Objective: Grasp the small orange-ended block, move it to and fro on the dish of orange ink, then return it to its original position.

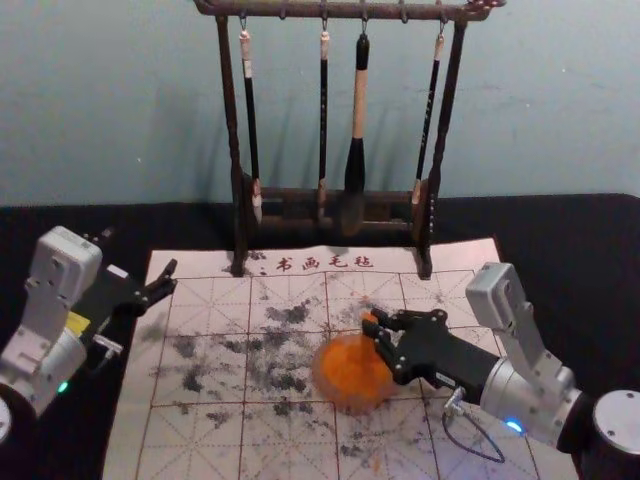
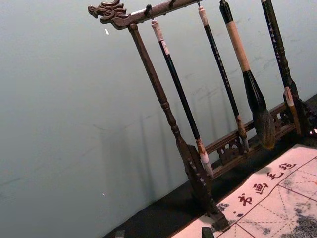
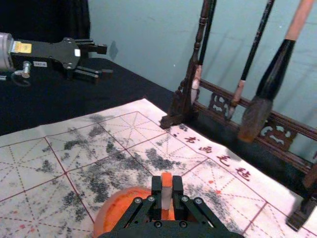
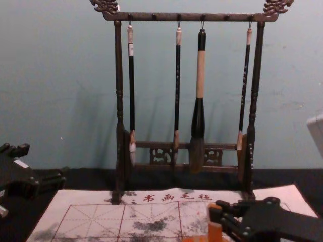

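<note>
you have the block (image 3: 167, 198) gripped upright between the right gripper's (image 1: 372, 325) fingers at the dish (image 1: 350, 378), right of the mat's (image 1: 200, 445) middle. inking seems in hand; check ink contact, then sweep to and fro gently. your left gripper (image 1: 170, 277) idles by the mat's left edge, fingers spread.

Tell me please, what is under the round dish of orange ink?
The dish sits on a pale cloth mat with red grid lines and black smudges, which shows around it. The part beneath is covered; marks there cannot be seen.
</note>
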{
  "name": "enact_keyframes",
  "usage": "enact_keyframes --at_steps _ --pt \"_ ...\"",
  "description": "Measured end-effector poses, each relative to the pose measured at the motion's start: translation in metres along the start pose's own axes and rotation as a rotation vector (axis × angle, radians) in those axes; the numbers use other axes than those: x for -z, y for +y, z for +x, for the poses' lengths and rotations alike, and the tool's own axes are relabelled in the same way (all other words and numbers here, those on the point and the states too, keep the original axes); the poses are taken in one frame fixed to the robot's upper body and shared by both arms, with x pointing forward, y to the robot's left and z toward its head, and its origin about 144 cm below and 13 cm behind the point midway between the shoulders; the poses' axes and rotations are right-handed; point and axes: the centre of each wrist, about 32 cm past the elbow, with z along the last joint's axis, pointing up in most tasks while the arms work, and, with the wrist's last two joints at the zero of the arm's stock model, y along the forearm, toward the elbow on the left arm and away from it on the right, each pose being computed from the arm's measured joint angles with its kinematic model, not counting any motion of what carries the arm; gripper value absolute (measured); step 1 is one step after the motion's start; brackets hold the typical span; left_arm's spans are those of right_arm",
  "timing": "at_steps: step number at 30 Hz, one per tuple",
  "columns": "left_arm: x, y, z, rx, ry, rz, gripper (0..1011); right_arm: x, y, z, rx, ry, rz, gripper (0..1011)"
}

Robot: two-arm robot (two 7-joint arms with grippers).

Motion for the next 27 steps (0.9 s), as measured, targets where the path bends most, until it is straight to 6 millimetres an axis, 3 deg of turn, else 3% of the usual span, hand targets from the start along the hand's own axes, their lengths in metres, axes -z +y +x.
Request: enact_keyframes --at_steps 27 --pt "0.0 0.0 0.0 0.0 0.0 0.0 1001 0.001 -0.014 -0.003 0.012 0.034 0.001 81"
